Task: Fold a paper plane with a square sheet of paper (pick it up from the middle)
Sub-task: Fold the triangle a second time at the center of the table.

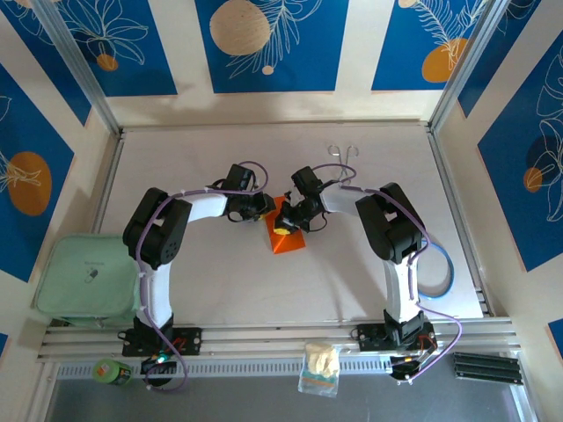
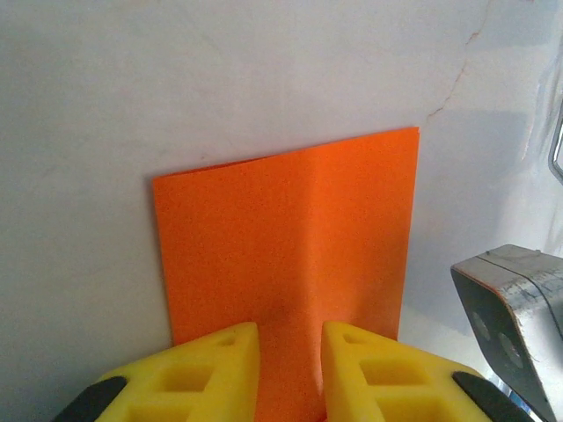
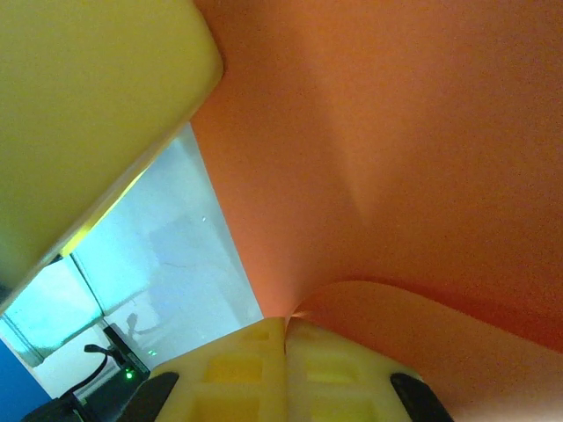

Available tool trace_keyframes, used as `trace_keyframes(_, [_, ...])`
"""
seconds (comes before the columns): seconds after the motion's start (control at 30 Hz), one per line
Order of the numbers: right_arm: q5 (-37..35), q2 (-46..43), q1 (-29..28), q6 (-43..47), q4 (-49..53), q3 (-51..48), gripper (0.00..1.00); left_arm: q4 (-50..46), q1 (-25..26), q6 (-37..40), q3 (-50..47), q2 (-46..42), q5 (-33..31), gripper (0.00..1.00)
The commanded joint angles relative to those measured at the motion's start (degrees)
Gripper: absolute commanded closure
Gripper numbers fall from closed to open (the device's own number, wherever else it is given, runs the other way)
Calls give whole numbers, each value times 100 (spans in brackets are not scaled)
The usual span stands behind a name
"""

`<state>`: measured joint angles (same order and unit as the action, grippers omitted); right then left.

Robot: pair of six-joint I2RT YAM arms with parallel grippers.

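Orange paper [image 2: 286, 255] pinched in right hand [image 3: 286, 327]

From above, the left claw [image 1: 261, 207] and right claw [image 1: 296, 220] cover the upper part of the square sheet of paper [image 1: 288, 243]. My right wrist view cuts the sheet off at top and right. I can't make out the yellow blur [image 3: 88, 114] beside it.

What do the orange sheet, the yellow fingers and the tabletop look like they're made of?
The orange sheet looks like thin matte paper: it holds a soft centre crease. The left gripper's fingers seem moulded yellow plastic or rubber, matte, with recessed pockets; which one is unclear. The tabletop is a smooth pale hard surface, perhaps laminate, with hairline marks.
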<state>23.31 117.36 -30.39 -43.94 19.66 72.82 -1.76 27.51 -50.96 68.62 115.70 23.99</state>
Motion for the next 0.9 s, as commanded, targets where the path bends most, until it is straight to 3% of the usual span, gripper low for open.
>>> trace_keyframes(0.0, [42, 102, 32, 8, 59, 131, 98, -149, 18, -10, -112, 178, 13, 73])
trace_keyframes(0.57, [57, 263, 42, 4, 64, 138, 98, -157, 18, -19, -124, 180, 2, 73])
trace_keyframes(0.87, [16, 344, 51, 26, 126, 112, 93, -67, -69, -131, -37, 84, 132, 71])
